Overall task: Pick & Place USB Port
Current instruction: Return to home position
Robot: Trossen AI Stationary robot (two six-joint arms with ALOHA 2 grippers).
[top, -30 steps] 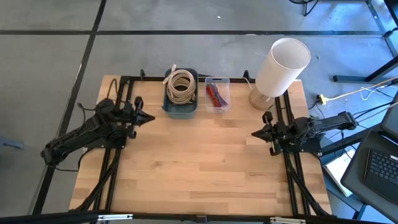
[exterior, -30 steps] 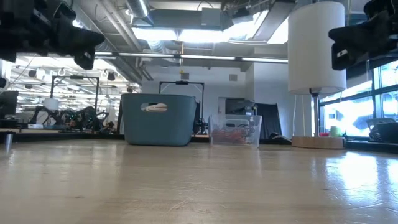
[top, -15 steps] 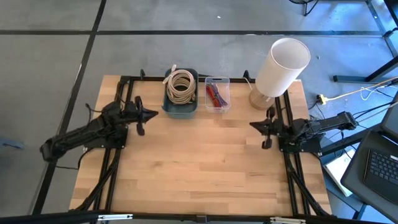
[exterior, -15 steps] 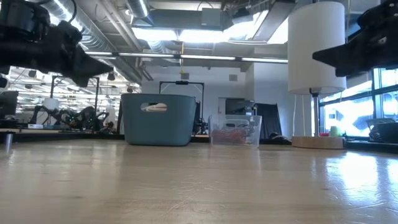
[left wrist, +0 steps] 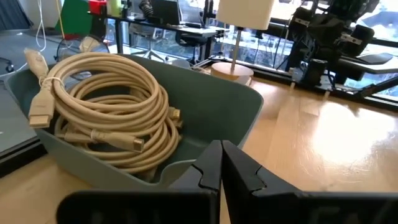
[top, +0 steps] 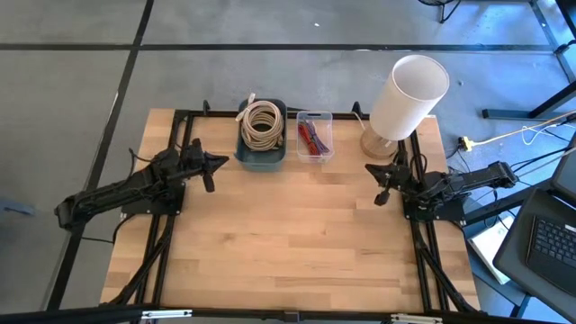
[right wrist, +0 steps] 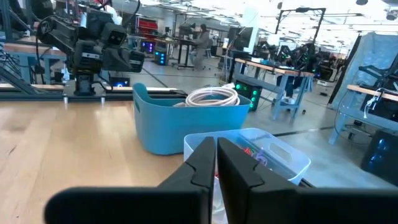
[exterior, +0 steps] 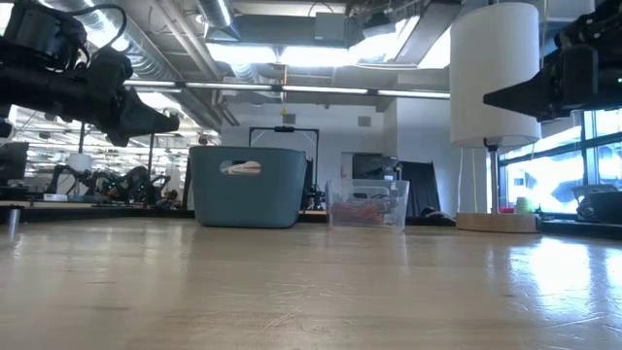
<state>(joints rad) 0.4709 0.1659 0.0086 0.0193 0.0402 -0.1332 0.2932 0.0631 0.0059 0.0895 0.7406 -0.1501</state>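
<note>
A coil of beige USB cable (top: 262, 123) lies in a blue-grey bin (top: 261, 155) at the table's far edge; it also shows in the left wrist view (left wrist: 106, 118). A small clear box (top: 313, 137) with red and blue pieces stands to the right of the bin. My left gripper (top: 219, 163) is shut and empty, raised above the table just left of the bin. My right gripper (top: 371, 171) is slightly open and empty, raised right of the clear box (right wrist: 261, 152).
A white lamp (top: 403, 99) on a round wooden base stands at the table's far right corner, close behind my right gripper. The wooden tabletop (top: 288, 234) spreads bare toward the near edge. Black frame rails (top: 166, 243) run along both sides.
My left gripper has moved right toward the blue-grey bin. My right gripper has moved toward the table's far edge, toward the clear box, and has turned about its wrist. Both stay raised and empty.
</note>
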